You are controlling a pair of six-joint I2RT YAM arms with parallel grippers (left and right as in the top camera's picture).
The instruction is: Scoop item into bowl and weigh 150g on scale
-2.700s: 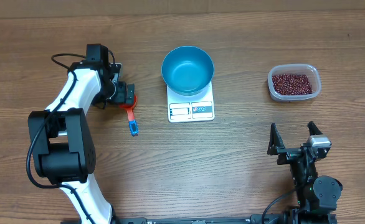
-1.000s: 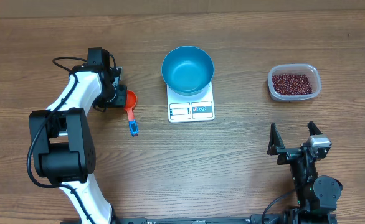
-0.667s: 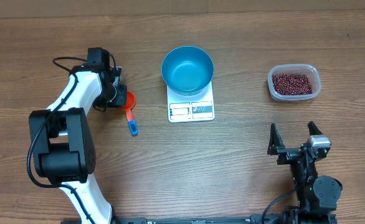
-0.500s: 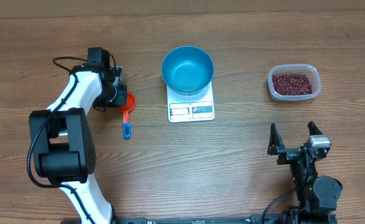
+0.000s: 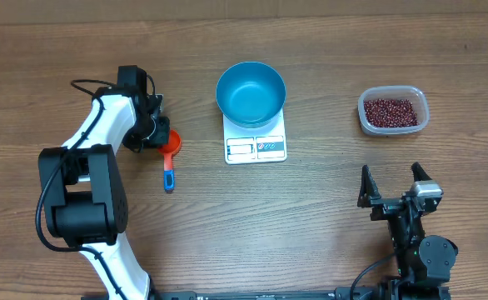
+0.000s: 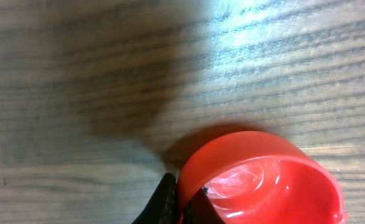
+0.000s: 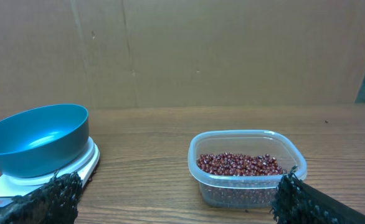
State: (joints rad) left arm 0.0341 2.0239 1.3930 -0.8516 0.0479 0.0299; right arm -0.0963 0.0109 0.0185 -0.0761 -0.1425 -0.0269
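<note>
A scoop (image 5: 170, 150) with a red cup and a blue-tipped handle lies left of the scale. My left gripper (image 5: 158, 133) is shut on the cup's rim. In the left wrist view the black fingertips (image 6: 167, 198) pinch the wall of the red cup (image 6: 263, 180). The teal bowl (image 5: 251, 93) stands empty on the white scale (image 5: 256, 147). Dark red beans (image 5: 390, 112) fill a clear tub (image 5: 420, 125) at the right. My right gripper (image 5: 391, 198) rests open near the front edge, well short of the tub. From its wrist I see the bowl (image 7: 36, 140), scale (image 7: 83, 167) and beans (image 7: 238, 164).
The left arm's white links (image 5: 94, 125) reach from its black base (image 5: 82, 196) toward the scoop. A cardboard wall (image 7: 182, 50) closes off the back of the wooden table (image 5: 311, 217).
My left gripper has shut on the scoop's red rim. The scoop's handle swung from pointing down-right to pointing straight toward the front. The right arm has not moved.
</note>
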